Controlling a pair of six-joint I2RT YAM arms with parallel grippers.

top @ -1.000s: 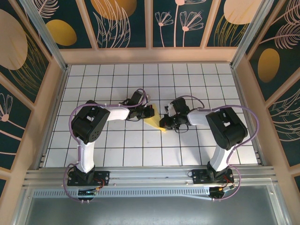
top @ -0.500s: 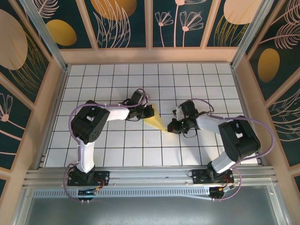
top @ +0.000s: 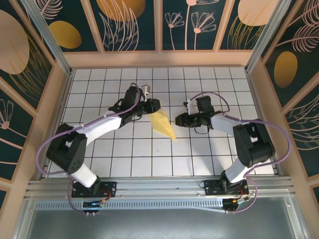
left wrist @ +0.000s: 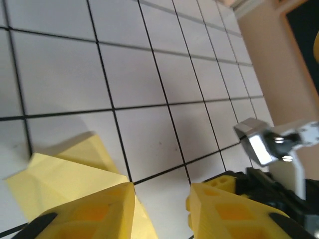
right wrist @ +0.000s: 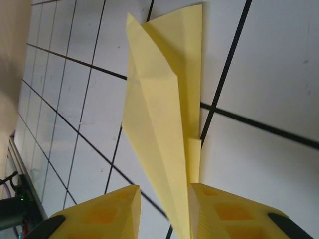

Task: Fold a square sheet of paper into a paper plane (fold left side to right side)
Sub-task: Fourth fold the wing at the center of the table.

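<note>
Since a second ago both arms have drawn back from the paper. The left arm (top: 94, 129) has stretched toward the far side and the right gripper (top: 179, 121) has risen a little. The folded sheet, then half hidden beneath them, now lies uncovered.

On the white tabletop with black grid lines (top: 164, 159), the paper plane (top: 163, 124), a narrow pointed dart of pale-yellow paper, lies flat near the middle. Its sharp tip points toward the arm bases (top: 94, 189), slanted right, and its broad end lies farther off.

Just beyond and right of the tip, the right gripper hovers with its yellow fingers (right wrist: 99, 214) parted. In its wrist view the dart's narrow end runs between them unclamped.

Farther still, by the broad end's left corner, the left gripper (top: 151, 107) is released too. Its yellow fingers (left wrist: 89, 214) stand apart with bare tile between them, and the paper's corner shows beside one.
</note>
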